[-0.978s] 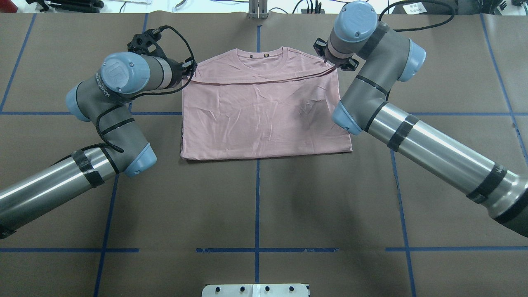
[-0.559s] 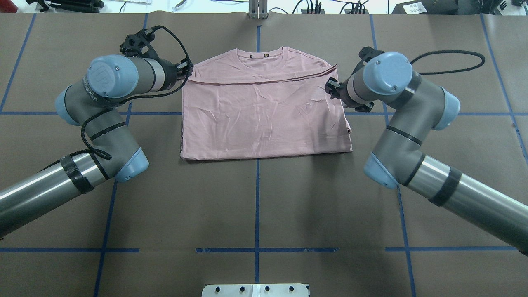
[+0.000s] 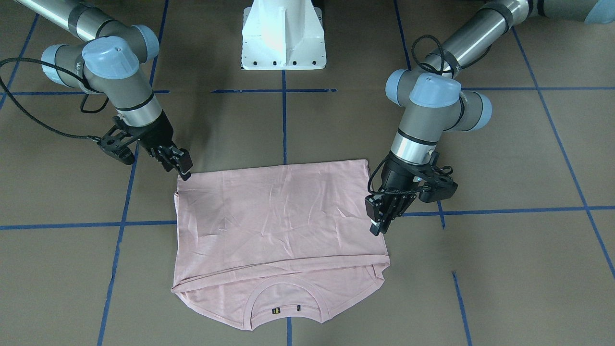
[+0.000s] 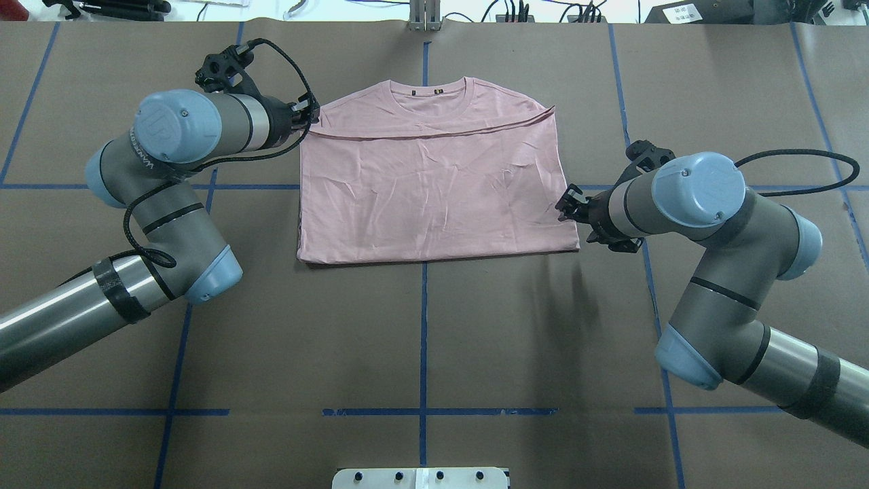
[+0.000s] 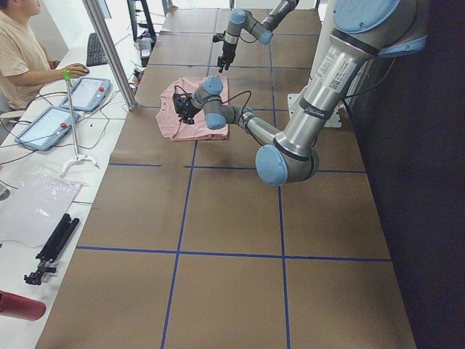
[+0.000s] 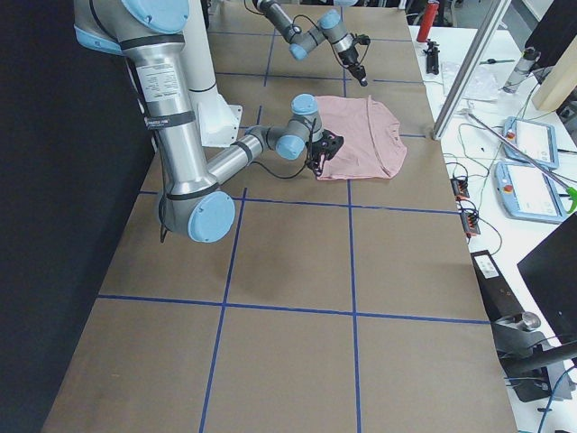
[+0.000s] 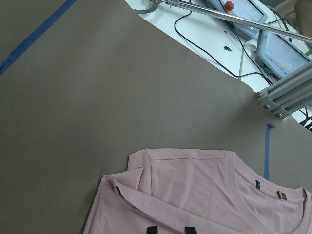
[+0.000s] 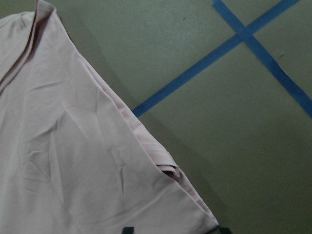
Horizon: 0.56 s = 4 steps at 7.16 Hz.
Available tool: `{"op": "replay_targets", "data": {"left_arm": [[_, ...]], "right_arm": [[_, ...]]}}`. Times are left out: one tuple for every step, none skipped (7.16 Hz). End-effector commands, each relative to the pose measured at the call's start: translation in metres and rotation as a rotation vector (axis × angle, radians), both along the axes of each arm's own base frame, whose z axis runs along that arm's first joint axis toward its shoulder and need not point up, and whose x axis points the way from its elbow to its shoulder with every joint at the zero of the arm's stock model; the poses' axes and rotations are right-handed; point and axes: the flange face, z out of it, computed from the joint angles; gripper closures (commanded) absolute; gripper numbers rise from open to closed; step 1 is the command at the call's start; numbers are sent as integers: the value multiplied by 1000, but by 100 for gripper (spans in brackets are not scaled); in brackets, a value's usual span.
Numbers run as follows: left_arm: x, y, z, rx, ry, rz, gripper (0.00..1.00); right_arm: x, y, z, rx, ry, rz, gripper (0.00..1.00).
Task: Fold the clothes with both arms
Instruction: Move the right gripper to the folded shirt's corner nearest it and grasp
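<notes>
Brown tabletop (image 4: 421, 339) marked with a blue tape grid; the left arm (image 4: 163, 204) enters from the lower left of the overhead view, the right arm (image 4: 713, 272) from the lower right. Pale pink T-shirt (image 4: 434, 190) lies flat in the upper centre of that view, collar toward the top, sleeves tucked in, its lower part folded up to a line just below the collar. Left pincer (image 4: 309, 112) hovers beside the shirt's upper-left shoulder corner; in the left wrist view its tips stand a narrow gap apart, gripping no cloth. Right pincer (image 4: 563, 204) sits by the shirt's right edge, near the lower-right corner; in the right wrist view its tips are spread wide, empty. Small dark neck labels (image 4: 438, 89) at the collar.
</notes>
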Motion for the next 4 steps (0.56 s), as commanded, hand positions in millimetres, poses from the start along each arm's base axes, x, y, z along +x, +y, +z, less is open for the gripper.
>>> {"op": "replay_targets", "data": {"left_arm": [[0, 4, -5, -3, 16, 22, 70], [0, 4, -5, -3, 16, 22, 69], [0, 5, -7, -2, 19, 23, 68], [0, 5, -7, -2, 19, 23, 68]], "right_arm": [[-18, 11, 7, -32, 6, -14, 34], [-25, 7, 15, -42, 27, -10, 34], [-31, 2, 16, -37, 40, 2, 34], [-32, 0, 20, -33, 51, 11, 34]]}}
